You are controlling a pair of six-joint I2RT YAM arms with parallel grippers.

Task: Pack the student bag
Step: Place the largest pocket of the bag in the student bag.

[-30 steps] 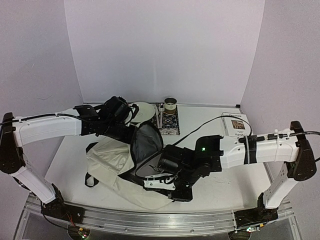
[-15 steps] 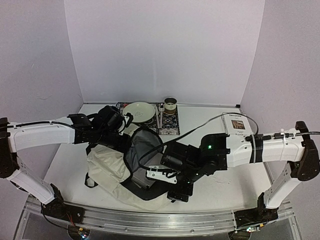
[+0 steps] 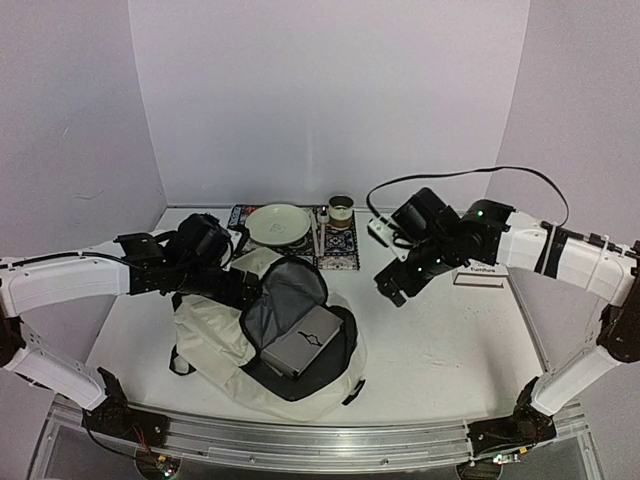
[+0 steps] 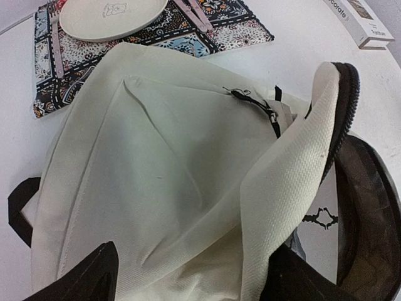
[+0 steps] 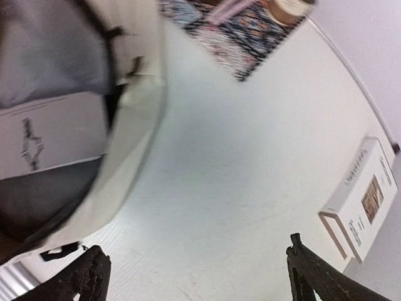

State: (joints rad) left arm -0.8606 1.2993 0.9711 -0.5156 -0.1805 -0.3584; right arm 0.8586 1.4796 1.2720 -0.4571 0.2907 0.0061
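The student bag lies open on the table, cream with a black zip rim and grey lining. A flat grey-white box rests inside its mouth. My left gripper sits at the bag's left rim. In the left wrist view it is open, its fingers wide apart with a loose fold of bag fabric between them. My right gripper hangs open above the table to the right of the bag. In the right wrist view it is over bare tabletop, with the bag and box at the left.
Behind the bag, a pale plate and cutlery lie on a patterned placemat, with a small cup beyond them. A white printed box lies under the right arm, near the right wall.
The right gripper opened, left the grey-white box in the bag, and rose up and away to the right. The left gripper opened at the bag's rim, and the bag's mouth sagged lower.
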